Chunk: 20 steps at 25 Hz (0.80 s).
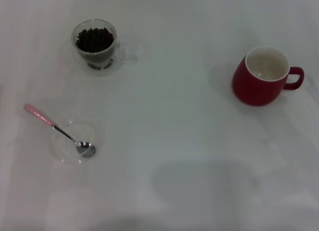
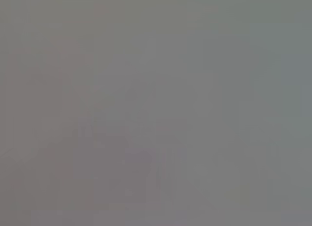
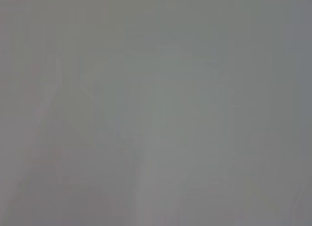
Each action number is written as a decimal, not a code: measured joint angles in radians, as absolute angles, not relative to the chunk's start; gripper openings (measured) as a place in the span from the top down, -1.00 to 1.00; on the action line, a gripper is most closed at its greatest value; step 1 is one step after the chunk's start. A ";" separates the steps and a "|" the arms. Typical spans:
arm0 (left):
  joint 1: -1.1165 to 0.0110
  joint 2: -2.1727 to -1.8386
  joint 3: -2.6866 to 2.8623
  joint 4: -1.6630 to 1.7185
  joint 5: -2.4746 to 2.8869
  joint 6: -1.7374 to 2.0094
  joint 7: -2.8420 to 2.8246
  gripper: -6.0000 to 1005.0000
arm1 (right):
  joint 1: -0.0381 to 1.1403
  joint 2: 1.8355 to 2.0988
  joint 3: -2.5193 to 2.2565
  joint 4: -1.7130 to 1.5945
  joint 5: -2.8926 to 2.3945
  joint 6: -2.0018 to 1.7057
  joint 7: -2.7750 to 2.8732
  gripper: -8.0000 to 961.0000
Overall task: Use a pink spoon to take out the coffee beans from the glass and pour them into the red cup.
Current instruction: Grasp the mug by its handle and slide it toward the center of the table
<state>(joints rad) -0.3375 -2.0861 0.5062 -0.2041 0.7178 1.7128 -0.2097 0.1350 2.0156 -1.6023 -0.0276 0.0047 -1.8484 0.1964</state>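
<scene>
In the head view the pink spoon lies at the left with its metal bowl resting in a flat clear glass saucer and its pink handle pointing to the far left. The glass stands at the far left, upright, filled with dark coffee beans. The red cup stands upright at the far right, its cream inside empty, its handle pointing right. Neither gripper shows in any view. Both wrist views show only plain grey.
The white table carries only these things. A faint shadow lies on it near the front middle.
</scene>
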 joint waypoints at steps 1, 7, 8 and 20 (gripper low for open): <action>-0.337 -2.086 0.506 -0.204 0.718 1.713 -0.210 -0.69 | 0.135 2.016 -1.603 -0.028 0.004 -1.848 0.196 -0.81; -0.332 -2.086 0.506 -0.204 0.718 1.713 -0.211 -0.69 | 0.135 2.016 -1.604 -0.028 0.003 -1.848 0.196 -0.79; -0.332 -2.086 0.506 -0.204 0.718 1.713 -0.211 -0.69 | 0.134 2.016 -1.604 -0.028 0.003 -1.848 0.197 -0.79; -0.331 -2.083 0.506 -0.202 0.718 1.707 -0.212 -0.69 | 0.135 2.001 -1.643 0.001 -0.004 -1.740 0.306 -0.75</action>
<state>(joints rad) -0.3313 -2.0829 0.5062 -0.2025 0.7179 1.7072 -0.2117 0.1348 2.0009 -1.6431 0.0011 -0.0042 -1.7396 0.3063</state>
